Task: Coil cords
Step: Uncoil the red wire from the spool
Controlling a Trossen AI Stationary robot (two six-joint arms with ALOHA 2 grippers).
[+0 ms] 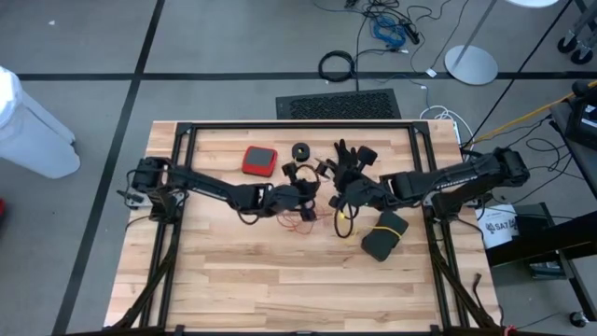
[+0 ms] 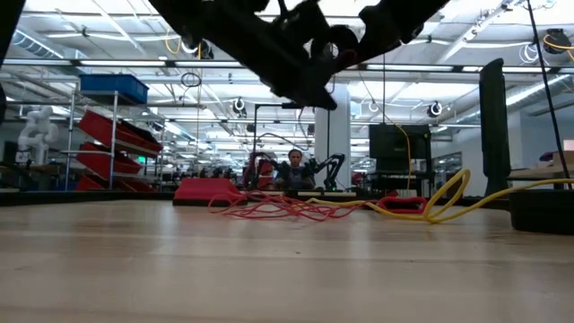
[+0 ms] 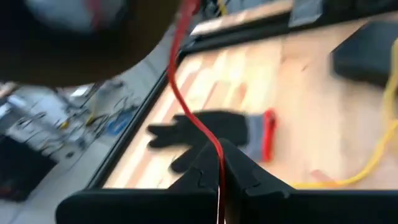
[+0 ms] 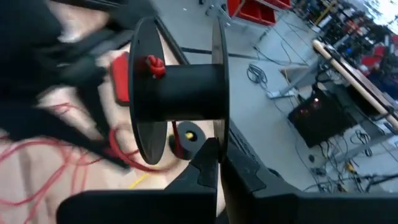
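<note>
Mid-table, the left gripper (image 3: pixel 221 171) pinches the thin red-orange cord (image 3: pixel 186 106), while the right gripper (image 4: pixel 217 163) clamps a round black plastic reel (image 4: pixel 180 93).

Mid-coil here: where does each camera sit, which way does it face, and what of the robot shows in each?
High: overhead, straight down; both arms meet mid-table over the red cord.
Low: table height, facing the room; arms overhead.
Left wrist: past the left gripper, shut on the red cord, toward the glove.
Right wrist: past the right gripper, shut on the black reel.
Shared: high and low both show the yellow cord.
</note>
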